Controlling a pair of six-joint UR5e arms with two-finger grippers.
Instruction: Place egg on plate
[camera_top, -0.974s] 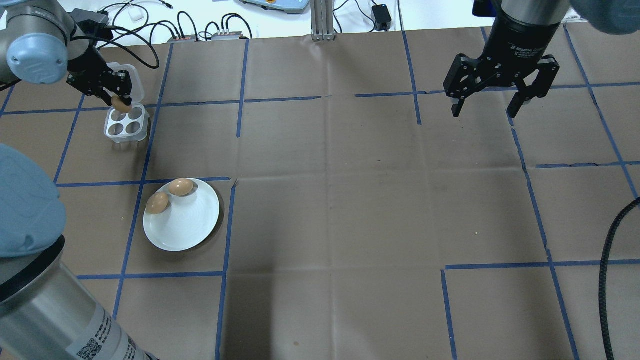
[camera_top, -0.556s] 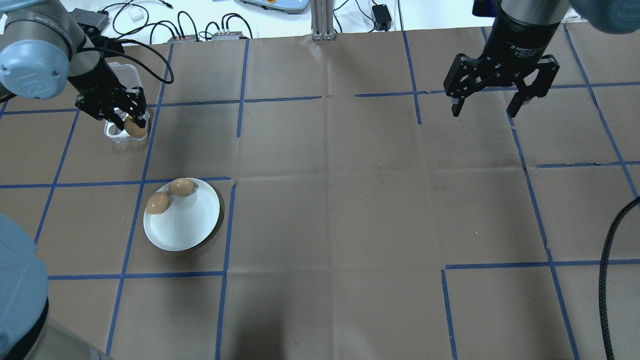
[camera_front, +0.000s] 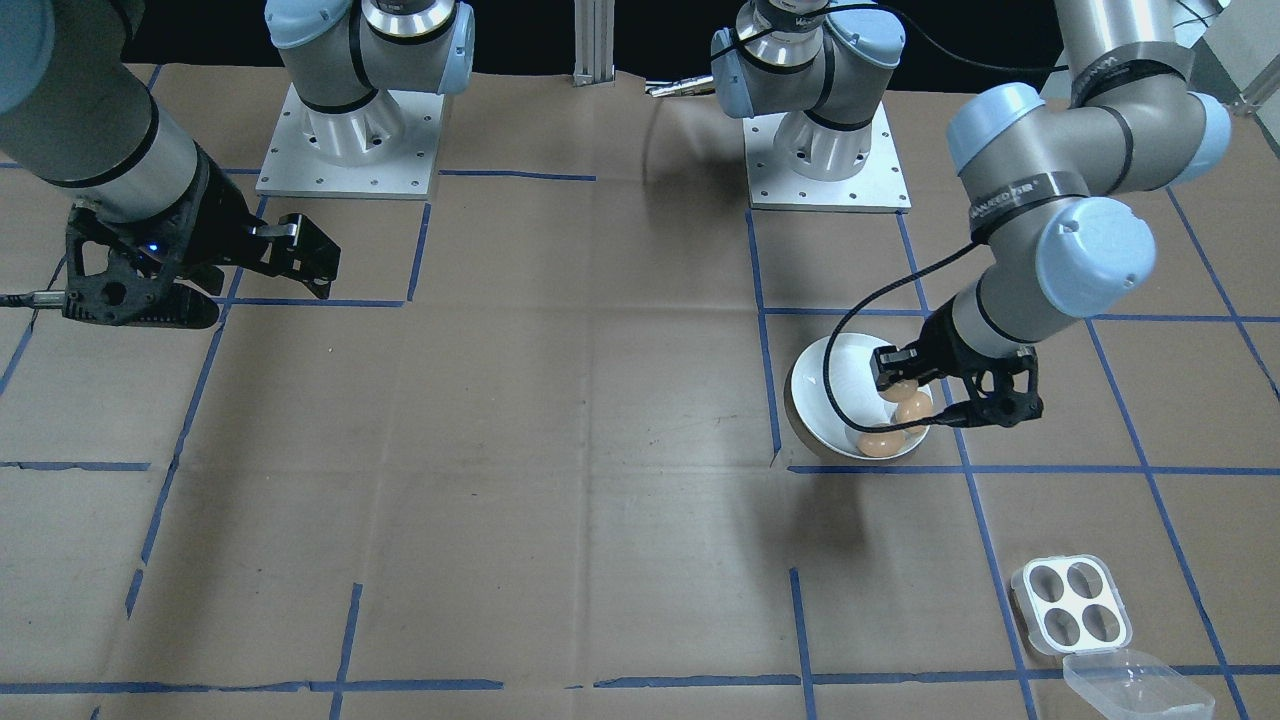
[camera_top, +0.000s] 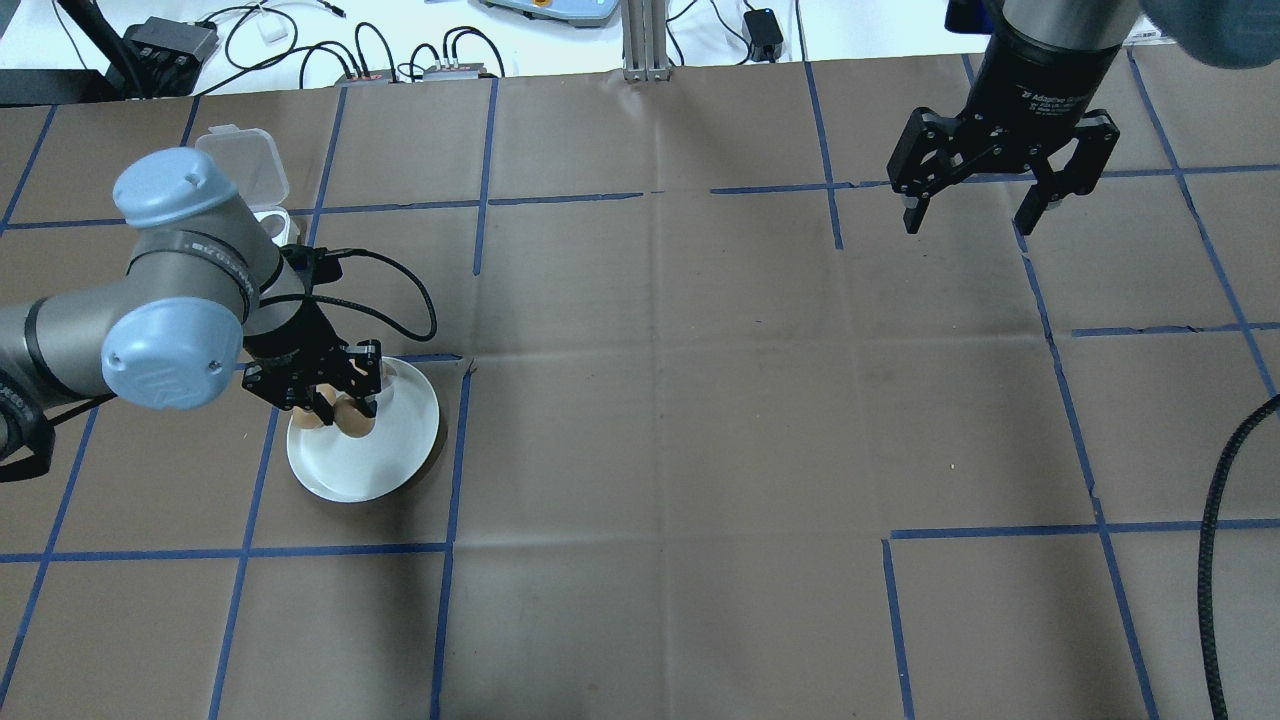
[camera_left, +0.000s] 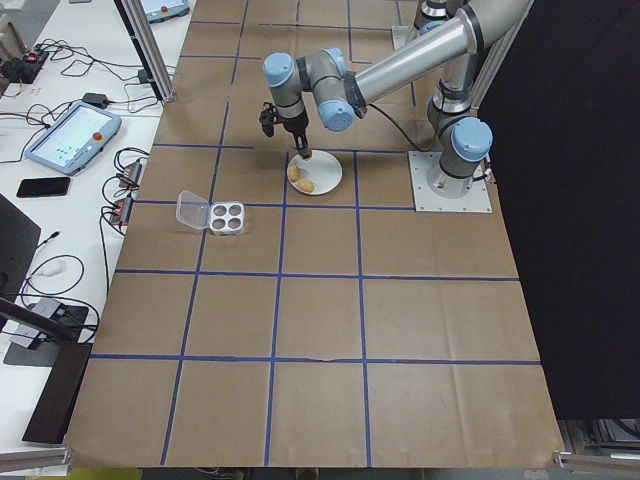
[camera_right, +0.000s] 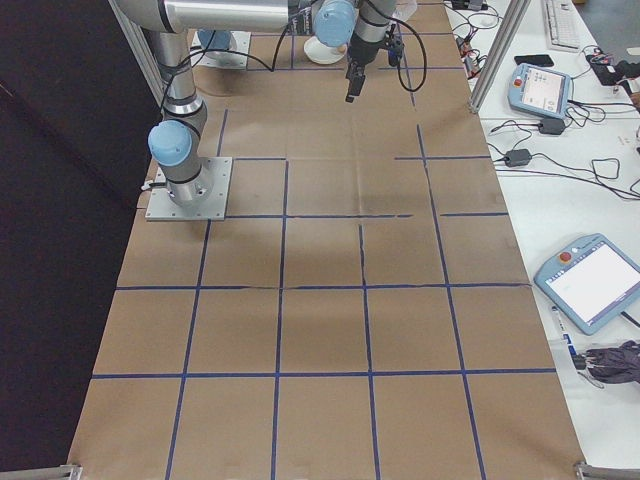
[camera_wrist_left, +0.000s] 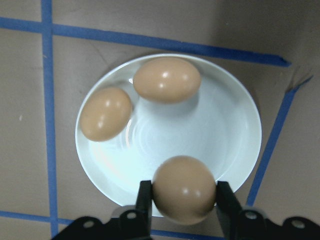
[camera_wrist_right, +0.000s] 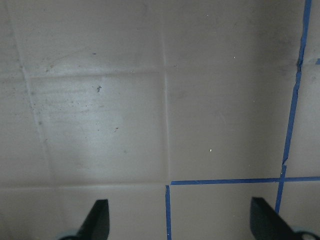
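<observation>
The left gripper (camera_wrist_left: 183, 200) pinches an egg (camera_wrist_left: 184, 189) over the plate (camera_wrist_left: 235, 125); the wrist view shows two more eggs clearly. The right gripper (camera_top: 973, 210) is spread wide.

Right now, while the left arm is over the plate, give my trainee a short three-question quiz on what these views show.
1. True or false: the left claw is shut on a brown egg above the round plain white shallow plate.
2. How many brown eggs already lie on that plate? A) one B) two C) three
3. Fill in: all four hollows of the small clear plastic egg tray are ____.

Key
1. True; the egg sits between the claw's fingers in the left wrist view.
2. B; two resting eggs lie near the rim.
3. Empty; its lid lies open beside it. The right claw hangs open, holding nothing.
</observation>
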